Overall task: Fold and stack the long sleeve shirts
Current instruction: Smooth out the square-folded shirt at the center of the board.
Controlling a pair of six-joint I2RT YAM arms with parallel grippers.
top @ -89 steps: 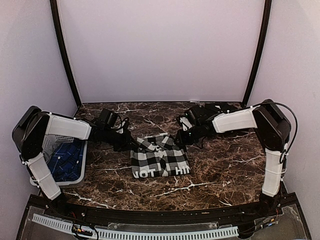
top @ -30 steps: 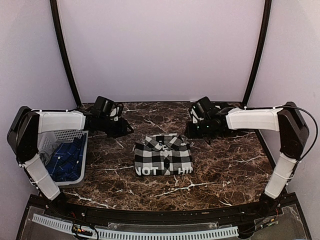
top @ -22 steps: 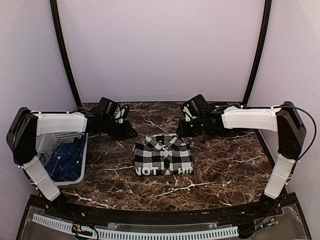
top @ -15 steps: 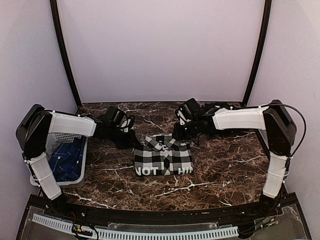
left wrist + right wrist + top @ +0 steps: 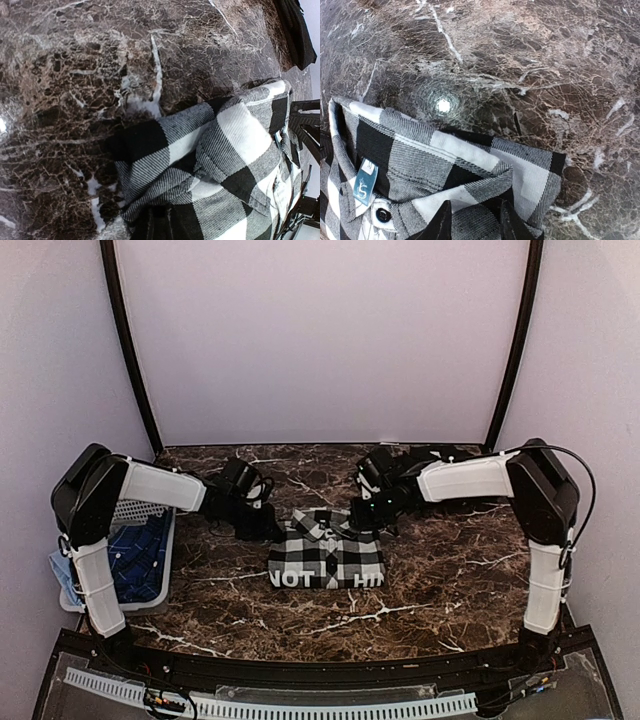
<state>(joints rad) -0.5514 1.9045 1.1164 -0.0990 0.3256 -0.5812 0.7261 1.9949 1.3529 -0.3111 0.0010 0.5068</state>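
Near left: white basket (image 5: 150,592) at the table (image 5: 440,590) edge, with blue cloth (image 5: 135,560) inside. The left arm hides the basket's near-left corner.

Centre: 1 check shirt (image 5: 326,552), folded to a rectangle, flat on the marble. A black band runs along its near edge; the white letters on it are only partly readable.

Far-left corner of shirt: left gripper (image 5: 268,527) is down on it. The wrist view cuts the fingers off at the frame bottom, dark against dark checks. Jaws stand narrow, cloth puckers into them, pinching the shirt's edge.

Far-right corner: right gripper (image 5: 366,520), jaws a small gap apart, fingers (image 5: 442,222) straddling the collar fold. No grip seen; contact unclear. Teal tag (image 5: 364,186) and 1 button (image 5: 383,215) sit at that frame's lower left.
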